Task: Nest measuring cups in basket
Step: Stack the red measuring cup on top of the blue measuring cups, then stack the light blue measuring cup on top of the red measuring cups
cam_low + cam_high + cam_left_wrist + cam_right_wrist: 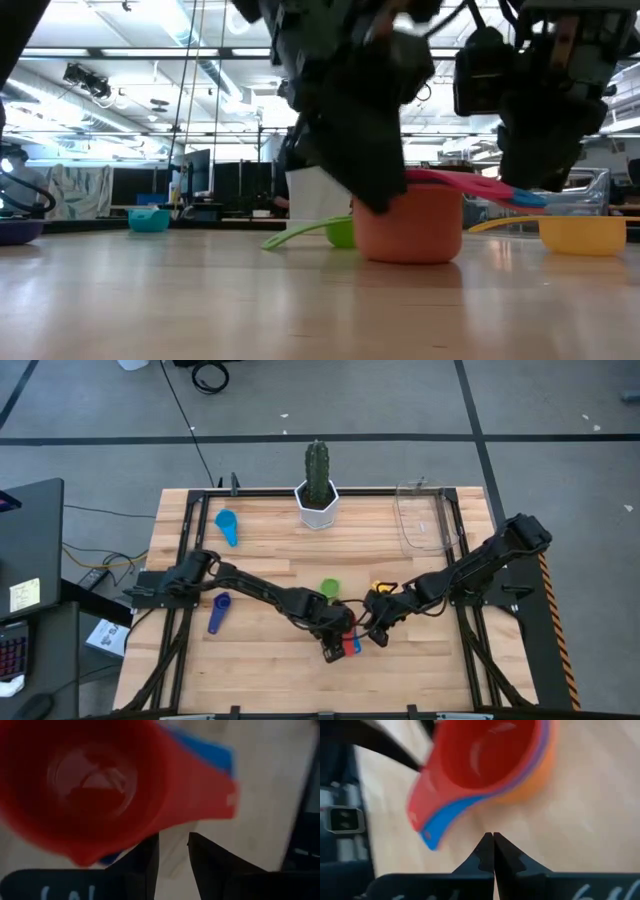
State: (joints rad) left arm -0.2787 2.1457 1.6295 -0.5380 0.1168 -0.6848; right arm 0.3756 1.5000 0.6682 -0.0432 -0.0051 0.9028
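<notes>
Red, blue and orange cups sit nested as one stack [350, 645] on the table near its near edge, the orange cup [410, 232] outermost and standing on its base. The red and blue handles [485, 187] stick out sideways. My left gripper [174, 847] hangs over the stack's rim with a narrow gap between its fingers, nothing in it. My right gripper [493, 839] is shut and empty, just right of the stack. The green cup [329, 590], yellow cup [380, 589], purple cup [218, 610] and light blue cup [227, 525] lie apart on the table. The clear basket [425, 520] stands at the far right. My left gripper comes at the stack from above, pointing down, beside the red cup's rim [100, 855]. Its fingers [375, 195] overlap the orange cup's upper edge in the low view. I cannot tell whether they touch it.
A white pot with a green cactus [318, 495] stands at the far edge, middle. Both arms cross low over the table's centre. The yellow cup lies between the stack and the basket, and bare wood along the near left.
</notes>
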